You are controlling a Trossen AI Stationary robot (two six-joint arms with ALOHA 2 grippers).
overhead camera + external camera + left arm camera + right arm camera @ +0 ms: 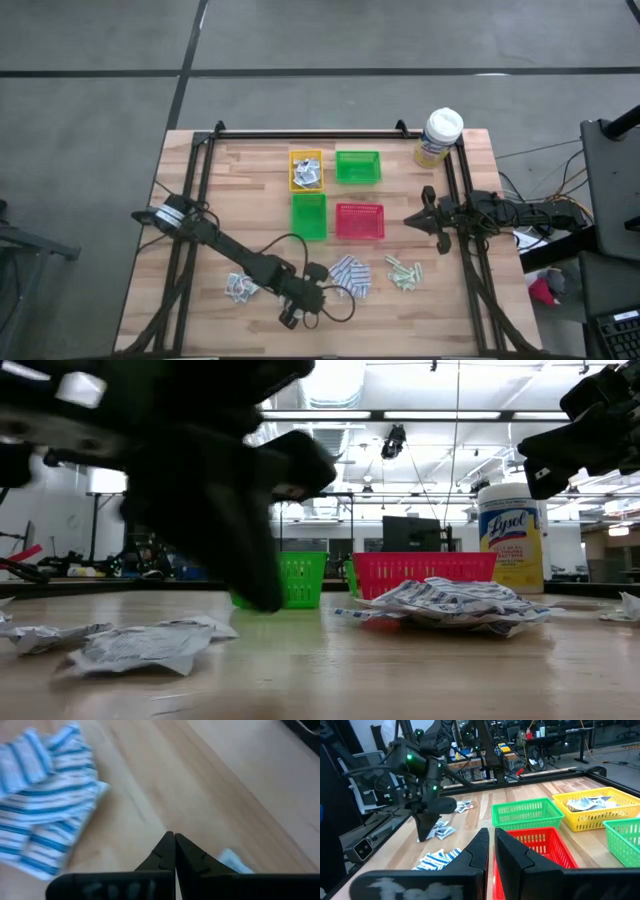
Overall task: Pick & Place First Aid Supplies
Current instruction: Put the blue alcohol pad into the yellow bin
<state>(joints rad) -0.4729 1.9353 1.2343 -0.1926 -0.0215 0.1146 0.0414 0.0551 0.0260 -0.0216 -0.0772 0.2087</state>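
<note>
The first aid supplies lie in loose heaps near the table's front edge: white-grey sachets (240,288), blue-and-white striped pads (350,275) and pale green strips (403,272). My left gripper (317,272) slants down between the sachets and the pads, just above the wood. Its fingers (174,837) are shut and nothing shows between the tips. The striped pads (45,800) lie ahead of it to one side. A pale packet corner (232,862) shows beside one finger; whether they touch I cannot tell. My right gripper (410,220) waits shut and level at the table's right edge.
Four small trays stand in the table's middle: a yellow one (306,170) holding sachets, a green one (357,166), another green one (309,215) and a red one (359,221). A yellow canister with a white lid (439,136) stands at the far right corner.
</note>
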